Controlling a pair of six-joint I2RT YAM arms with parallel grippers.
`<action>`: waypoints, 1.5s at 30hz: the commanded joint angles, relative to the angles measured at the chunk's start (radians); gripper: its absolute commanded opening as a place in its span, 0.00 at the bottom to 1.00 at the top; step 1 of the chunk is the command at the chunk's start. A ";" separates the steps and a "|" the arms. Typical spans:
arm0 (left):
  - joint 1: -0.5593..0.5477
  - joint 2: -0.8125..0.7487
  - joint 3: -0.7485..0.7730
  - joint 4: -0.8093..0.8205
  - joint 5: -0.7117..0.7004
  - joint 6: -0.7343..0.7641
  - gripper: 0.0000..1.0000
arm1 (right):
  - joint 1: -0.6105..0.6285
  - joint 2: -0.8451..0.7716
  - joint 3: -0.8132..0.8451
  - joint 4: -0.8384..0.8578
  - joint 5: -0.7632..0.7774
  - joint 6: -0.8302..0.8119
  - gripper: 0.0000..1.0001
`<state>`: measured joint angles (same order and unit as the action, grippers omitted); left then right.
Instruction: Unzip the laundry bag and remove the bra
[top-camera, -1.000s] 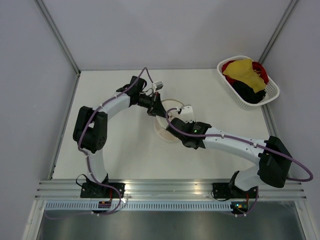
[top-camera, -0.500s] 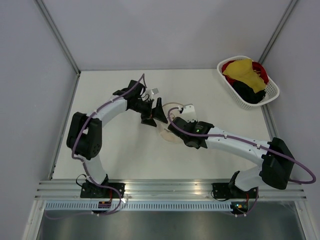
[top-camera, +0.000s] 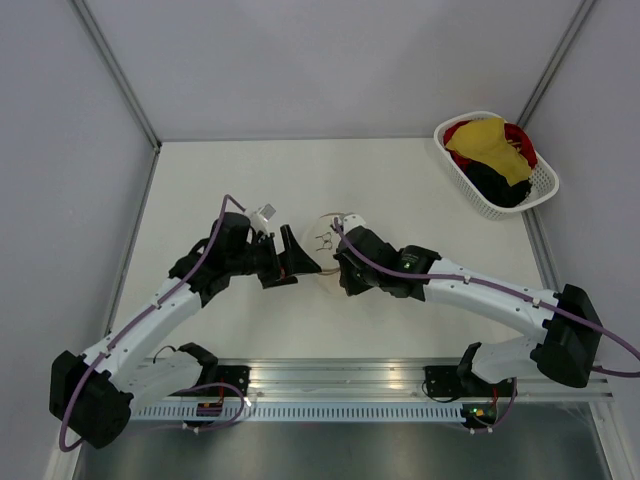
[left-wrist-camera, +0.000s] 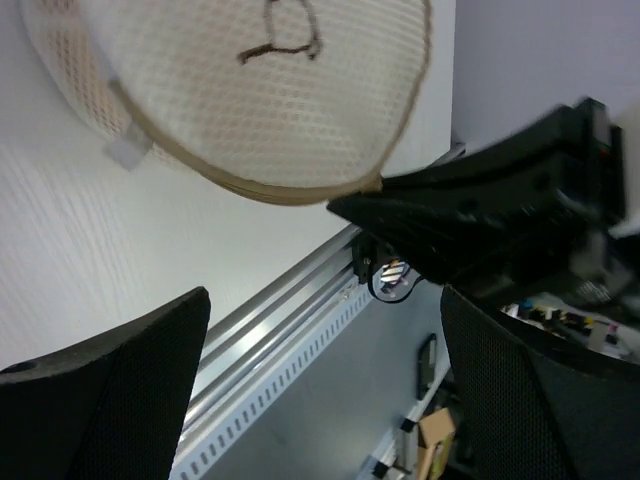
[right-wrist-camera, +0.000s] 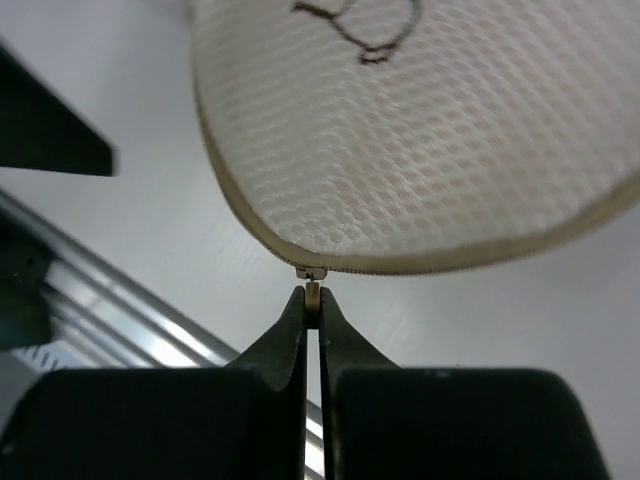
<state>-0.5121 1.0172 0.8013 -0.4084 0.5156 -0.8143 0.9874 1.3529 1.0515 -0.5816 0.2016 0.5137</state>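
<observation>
**A:** What has the right claw got?

**B:** Its jaws are pressed together on the small zip pull at the rim of the laundry bag. Nothing else is in its grip.

**A:** And the left claw?

**B:** Spread wide and holding nothing. It sits just to the left of the bag, apart from it, with its fingers pointed toward it.

**A:** Which way does the bag hang?

**B:** Tilted and off the table, its printed face turned up. From above it looks round, so I see no long axis. The pinched part of the rim is on the bag's near side. A peach tint shows under the mesh at one edge, but I cannot tell whether that is the bra.

**A:** What lies around it?

**B:** On the bag's near side there is a strip of table, then the metal rail. Beyond the bag, the table runs on to the back wall. The white basket of clothes is well apart, far off to the bag's right by the corner. Both arms close in on the bag from opposite sides.
</observation>
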 joint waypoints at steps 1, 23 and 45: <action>-0.020 -0.020 -0.114 0.175 -0.037 -0.254 1.00 | 0.031 0.003 -0.001 0.152 -0.270 -0.058 0.01; -0.055 0.170 -0.134 0.399 -0.103 -0.319 0.07 | 0.088 0.048 0.001 0.141 -0.234 -0.049 0.00; 0.110 0.342 0.065 0.280 0.121 0.026 0.02 | 0.088 0.141 0.041 -0.173 0.082 -0.009 0.01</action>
<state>-0.4183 1.3247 0.7868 -0.1341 0.5301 -0.9207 1.0714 1.4654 1.0576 -0.6239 0.1505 0.4828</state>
